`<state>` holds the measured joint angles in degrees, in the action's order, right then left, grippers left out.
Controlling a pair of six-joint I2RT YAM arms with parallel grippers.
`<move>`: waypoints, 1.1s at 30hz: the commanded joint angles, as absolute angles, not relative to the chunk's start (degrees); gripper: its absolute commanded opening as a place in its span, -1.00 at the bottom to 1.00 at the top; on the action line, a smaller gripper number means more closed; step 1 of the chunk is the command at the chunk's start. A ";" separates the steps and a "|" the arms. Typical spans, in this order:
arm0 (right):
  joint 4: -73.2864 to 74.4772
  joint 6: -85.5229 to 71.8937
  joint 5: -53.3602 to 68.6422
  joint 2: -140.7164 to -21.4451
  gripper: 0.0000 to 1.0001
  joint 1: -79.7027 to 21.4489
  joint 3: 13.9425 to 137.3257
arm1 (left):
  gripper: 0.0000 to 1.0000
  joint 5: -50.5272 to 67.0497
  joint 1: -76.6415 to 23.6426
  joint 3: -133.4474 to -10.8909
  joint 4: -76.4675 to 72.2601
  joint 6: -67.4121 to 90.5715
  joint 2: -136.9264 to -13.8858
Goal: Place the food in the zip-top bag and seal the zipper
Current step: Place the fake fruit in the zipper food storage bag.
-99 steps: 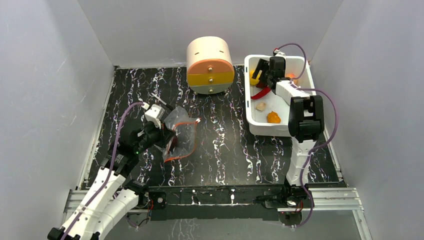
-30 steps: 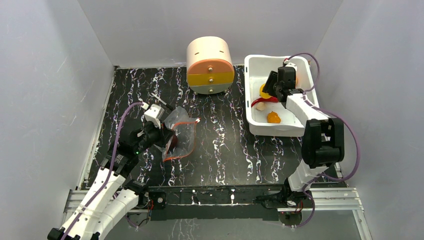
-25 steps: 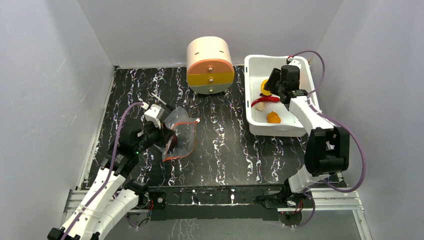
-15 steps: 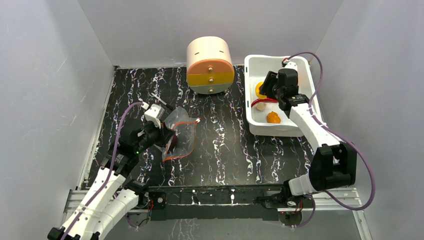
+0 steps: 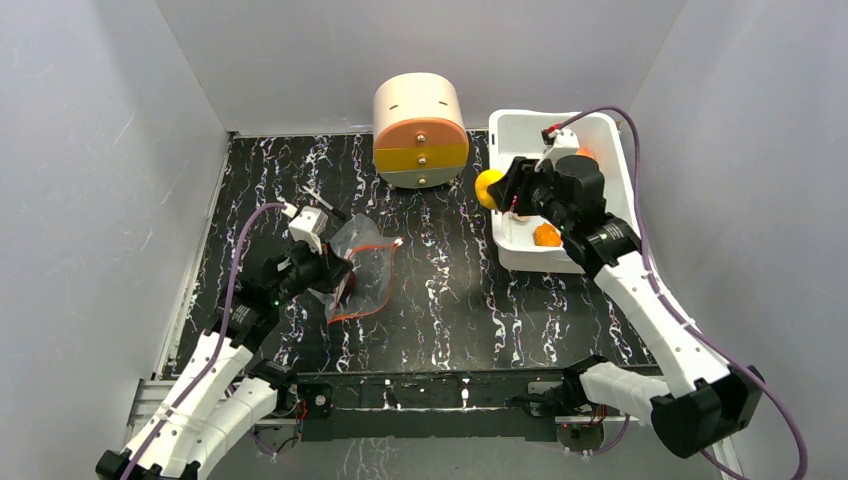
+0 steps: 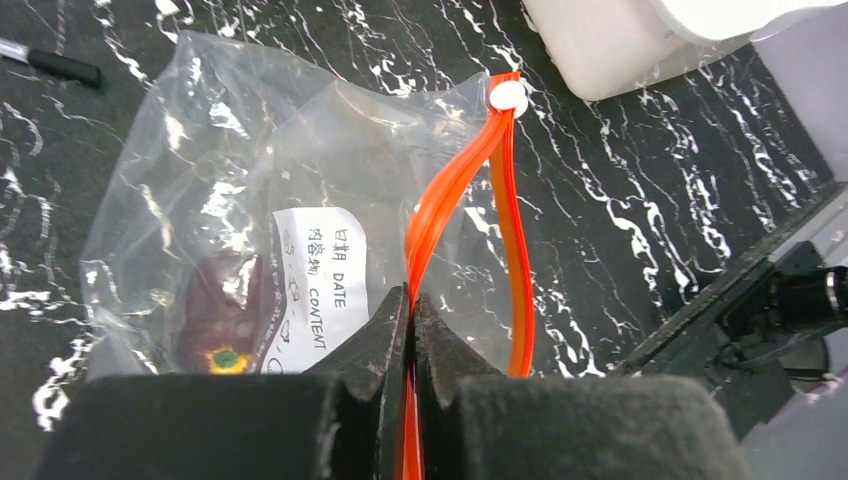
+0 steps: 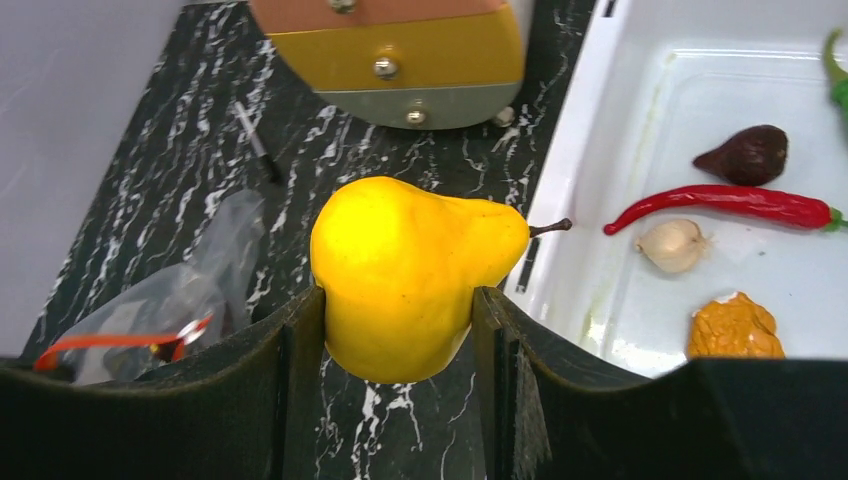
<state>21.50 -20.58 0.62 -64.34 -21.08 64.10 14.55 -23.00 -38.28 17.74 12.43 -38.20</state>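
The zip-top bag [image 5: 362, 262] lies at the left on the black table. My left gripper [image 6: 411, 300] is shut on one lip of its orange-red zipper [image 6: 455, 195], which holds the mouth open in a loop. A dark maroon piece [image 6: 215, 312] lies inside the bag. My right gripper [image 7: 398, 300] is shut on a yellow pear-shaped toy fruit [image 7: 410, 265] and holds it above the table, just left of the white tub [image 5: 497, 130]. The tub [image 7: 640, 100] holds a red chili [image 7: 730, 203], a beige bulb [image 7: 672, 243], an orange fruit [image 7: 735, 328], a maroon piece [image 7: 745, 157] and a green chili [image 7: 838, 70].
A round cream drum with orange, yellow and grey drawers [image 5: 420, 130] stands at the back middle. A thin black pen [image 6: 50, 62] lies behind the bag. White walls close in the table on three sides.
My right gripper has lifted the yellow fruit out of the tub and carried it left over the tub's left wall. The left gripper and the bag have not moved.
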 commanded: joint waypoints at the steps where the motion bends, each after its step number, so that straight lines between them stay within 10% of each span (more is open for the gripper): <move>1: 21.94 -18.47 8.99 -58.60 -0.19 -22.02 63.65 | -1.00 18.47 -23.14 -39.61 16.78 18.63 -40.65; 33: -3.80 -35.89 29.80 -55.22 -0.17 -34.42 46.26 | -1.00 14.73 -23.12 -51.78 26.76 21.48 -48.75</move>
<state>2.55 -34.89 29.76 -54.76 -33.04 46.65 14.37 -23.00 -47.83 23.68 22.09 -48.34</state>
